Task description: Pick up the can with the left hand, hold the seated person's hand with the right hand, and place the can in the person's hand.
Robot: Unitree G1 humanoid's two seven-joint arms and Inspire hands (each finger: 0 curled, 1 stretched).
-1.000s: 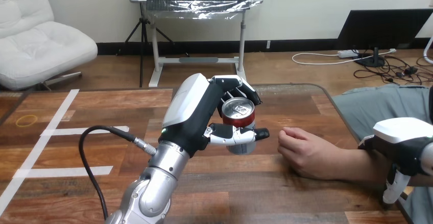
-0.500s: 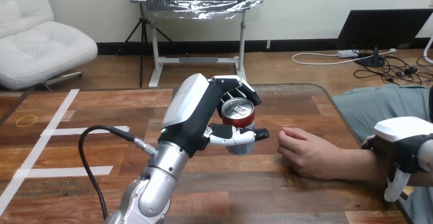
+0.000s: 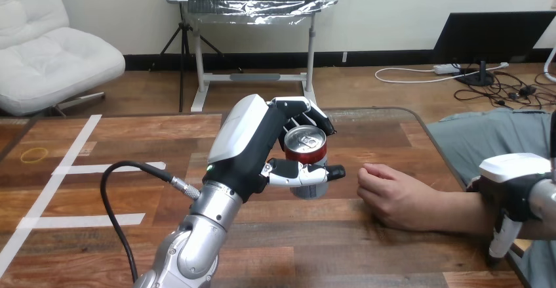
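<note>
Nothing much has changed on the near side in the last second. The left robot hand (image 3: 252, 150) is where it was, raised over the middle of the desk (image 3: 367, 255) and closed round the drink can (image 3: 305, 145). Its fingers (image 3: 308, 111) wrap the far side and its thumb (image 3: 305, 175) crosses the front below the red band. The can stands upright in that grasp, red above and silvery below, with its silver top and pull-tab facing up. It has not shifted or tipped.

Just to the right of the can, and apart from it, the person's hand (image 3: 392, 196) lies on the wood as before. It is loosely curled with the knuckles up, not opened to receive anything. The person's forearm (image 3: 459, 212) runs back from it toward the right edge.

The one visible change is at that edge. The right robot hand (image 3: 515, 186), white shell on top, has dropped a touch lower and slid slightly further left than a second ago. It sits over the forearm, well back from the person's hand. It has not closed on the arm; whether it rests against it I cannot tell.

Strips of white tape (image 3: 98, 168) lie on the left part of the desk, unmoved.
</note>
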